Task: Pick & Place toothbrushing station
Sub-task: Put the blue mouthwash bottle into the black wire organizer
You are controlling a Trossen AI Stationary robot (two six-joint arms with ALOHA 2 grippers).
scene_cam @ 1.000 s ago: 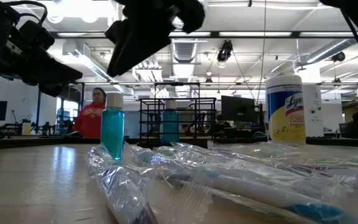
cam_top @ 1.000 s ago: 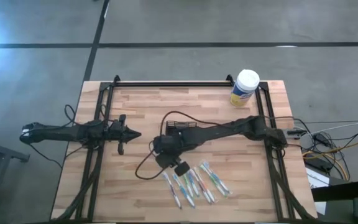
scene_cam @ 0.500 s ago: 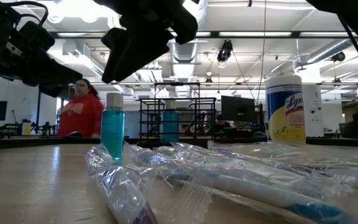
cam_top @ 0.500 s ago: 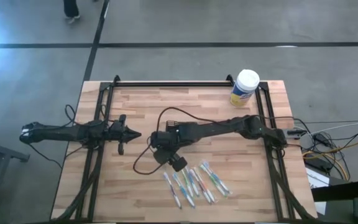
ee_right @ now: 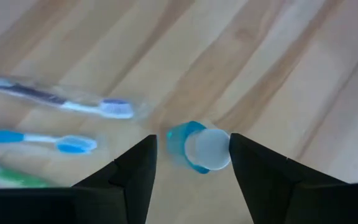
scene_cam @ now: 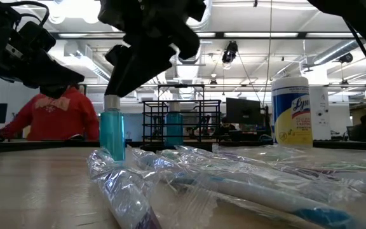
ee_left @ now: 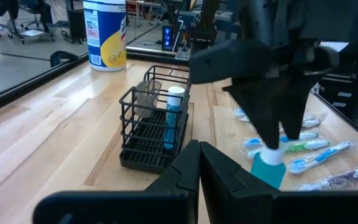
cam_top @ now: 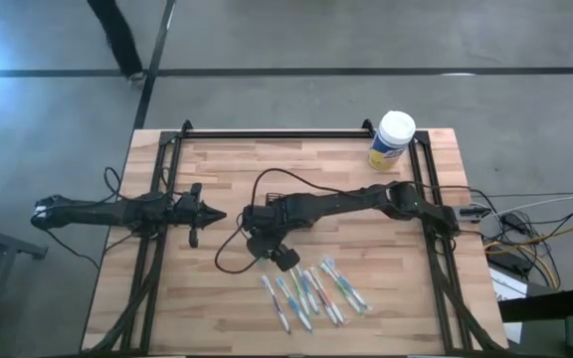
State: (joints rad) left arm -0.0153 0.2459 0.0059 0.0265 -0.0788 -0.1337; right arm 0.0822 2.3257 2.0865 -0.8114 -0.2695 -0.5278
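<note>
The toothbrushing station [ee_left: 157, 124] (a low black wire-mesh holder) was seen standing near the middle of the wooden table [cam_top: 217, 169], largely hidden under the right arm in the high view. In the left wrist view one blue mouthwash bottle with a white cap [ee_left: 174, 115] was already upright inside it, beside a clear, seemingly empty cup-like insert.

A second blue bottle [ee_right: 199, 147] was standing on the table just beside the holder, on the toothbrush side. The right gripper [ee_right: 191, 165] was positioned directly over it, fingers spread with one on each side of the white cap and a gap visible on the left side only, so nothing was gripped (in the low view the fingers look very near the cap, but contact could not be confirmed).

The left gripper [ee_left: 199, 168] was parked closed and empty over the table's left part, well apart from the holder.

The wrapped toothbrushes [cam_top: 311, 290] were lying in a loose row near the front edge of the table, none of them in the holder. The white-lidded wipes canister [cam_top: 392, 140] was standing at the far right corner, not involved.

Progress judged as early: one bottle placed, the second bottle not yet picked up, all the toothbrushes still to be moved. The step in hand was taken to be the grasp on the second bottle.
</note>
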